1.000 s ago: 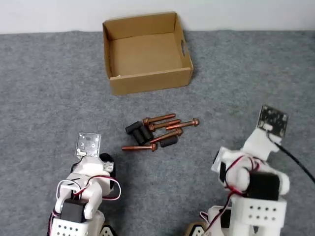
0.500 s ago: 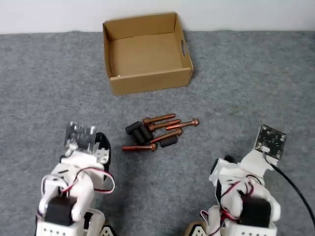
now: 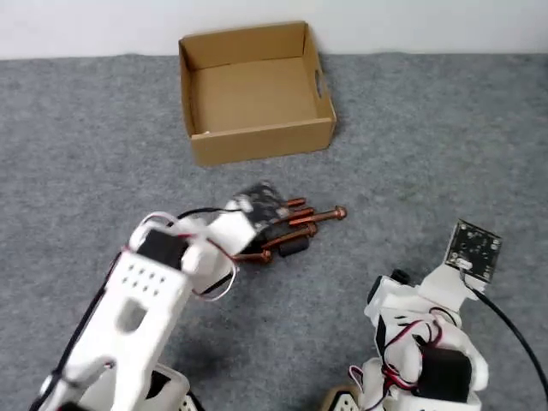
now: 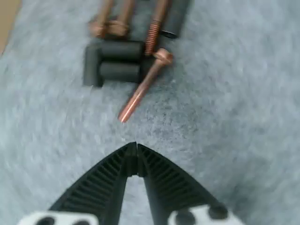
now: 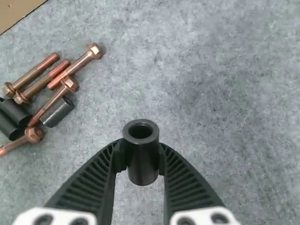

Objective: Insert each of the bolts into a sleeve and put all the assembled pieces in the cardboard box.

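My left gripper [image 4: 136, 148] is shut and empty, low over the grey mat just short of the pile. Ahead of it a copper bolt [image 4: 141, 87] lies slanted, its head against two black sleeves [image 4: 117, 63] lying side by side. More bolts [image 4: 108, 21] lie beyond them. From above, the left arm [image 3: 171, 265] stretches over the pile and hides part of it; several bolts [image 3: 318, 216] and a sleeve [image 3: 294, 247] stick out. My right gripper [image 5: 140, 151] is shut on a black sleeve [image 5: 140, 140], bore facing the camera, held off the mat to the right of the pile.
The open cardboard box [image 3: 261, 141] stands at the back, beyond the pile. In the right wrist view several bolts [image 5: 74, 65] and a loose sleeve [image 5: 56, 111] lie on the mat. The right arm [image 3: 424, 330] stands at the front right.
The left arm has swung out from its folded place at the front left and now reaches over the pile. The right arm turned a little, then kept still.
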